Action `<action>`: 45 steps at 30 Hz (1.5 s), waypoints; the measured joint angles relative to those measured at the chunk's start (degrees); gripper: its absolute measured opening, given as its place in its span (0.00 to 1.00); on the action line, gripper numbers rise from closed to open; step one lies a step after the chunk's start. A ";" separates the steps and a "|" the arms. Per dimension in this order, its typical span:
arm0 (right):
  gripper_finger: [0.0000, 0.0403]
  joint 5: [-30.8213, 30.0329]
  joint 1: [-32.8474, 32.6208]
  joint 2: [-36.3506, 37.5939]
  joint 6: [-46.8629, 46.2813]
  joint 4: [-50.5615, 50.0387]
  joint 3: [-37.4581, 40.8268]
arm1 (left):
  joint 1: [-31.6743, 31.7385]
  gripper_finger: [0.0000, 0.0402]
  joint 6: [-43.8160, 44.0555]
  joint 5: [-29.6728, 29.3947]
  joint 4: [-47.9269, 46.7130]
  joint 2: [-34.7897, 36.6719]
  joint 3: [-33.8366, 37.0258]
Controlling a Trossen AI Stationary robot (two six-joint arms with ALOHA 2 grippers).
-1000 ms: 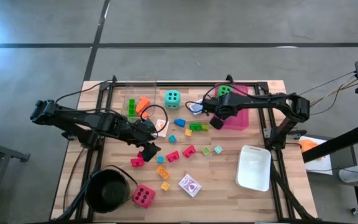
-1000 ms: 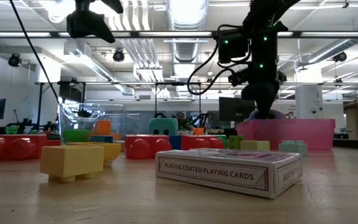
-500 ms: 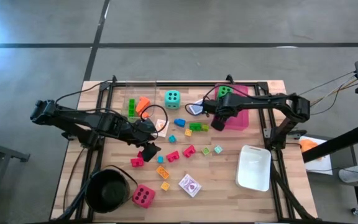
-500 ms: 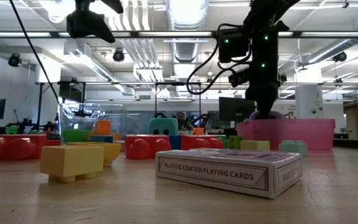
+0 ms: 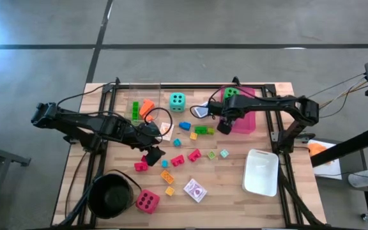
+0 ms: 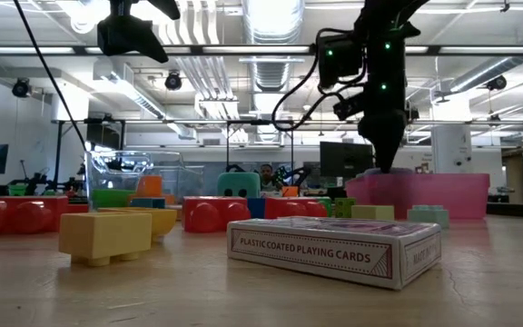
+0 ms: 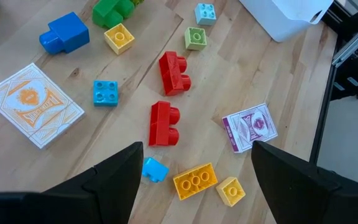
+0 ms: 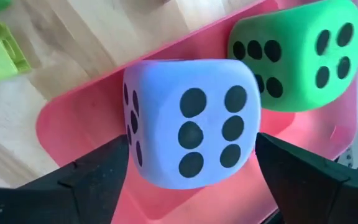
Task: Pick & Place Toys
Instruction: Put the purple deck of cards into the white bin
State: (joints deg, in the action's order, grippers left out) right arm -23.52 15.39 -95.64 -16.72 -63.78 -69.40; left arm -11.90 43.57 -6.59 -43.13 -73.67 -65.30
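Now the right gripper (image 5: 225, 122) hangs over the near end of the pink tray (image 5: 248, 121), fingers (image 8: 92, 180) spread wide on either side of the purple die (image 8: 188, 127); from the right wrist view the die sits inside the tray, six dots facing the camera, and neither finger visibly presses it; whether the pads touch it I cannot tell; the green die (image 8: 297, 53) lies in the same tray, just beside the purple one.

Left gripper (image 5: 153, 155) hovers mid-table with fingers (image 7: 104, 180) wide apart and nothing between them; below it lie two red blocks (image 7: 173, 73), a yellow block (image 7: 194, 180), small blue blocks (image 7: 105, 92) and two card packs (image 7: 33, 104).

Elsewhere: teal die (image 5: 177, 101) near the far edge by the clear tray (image 5: 136, 96); pink-red die (image 5: 147, 201) at the near edge beside the black pot (image 5: 110, 195); white tray (image 5: 261, 171) to the right, well apart from the blocks.
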 joint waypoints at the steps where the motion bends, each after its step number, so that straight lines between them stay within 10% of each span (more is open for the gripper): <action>1: 0.85 -0.02 -0.08 0.18 -0.61 -0.58 -0.48 | 0.00 0.75 0.00 0.01 0.01 0.00 0.00; 13: 0.86 7.19 -6.92 12.11 -7.32 -0.21 -1.42 | -0.11 0.75 -0.24 -0.03 -0.08 0.47 -0.02; 23: 0.86 8.83 -29.34 21.42 -20.67 11.97 3.13 | 0.00 0.75 -3.78 -1.36 0.08 0.55 -0.02; 32: 0.86 4.00 -43.33 13.44 -40.42 15.42 0.46 | -0.23 0.75 -4.45 -0.46 1.34 0.55 -0.02; 45: 0.86 2.69 -47.81 1.41 -35.27 17.46 -7.42 | -4.59 0.75 -6.60 0.42 5.01 3.80 -0.04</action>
State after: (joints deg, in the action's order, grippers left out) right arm -20.84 -32.42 -94.23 -51.99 -46.33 -76.82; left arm -16.49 36.97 -6.17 -38.11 -69.87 -65.34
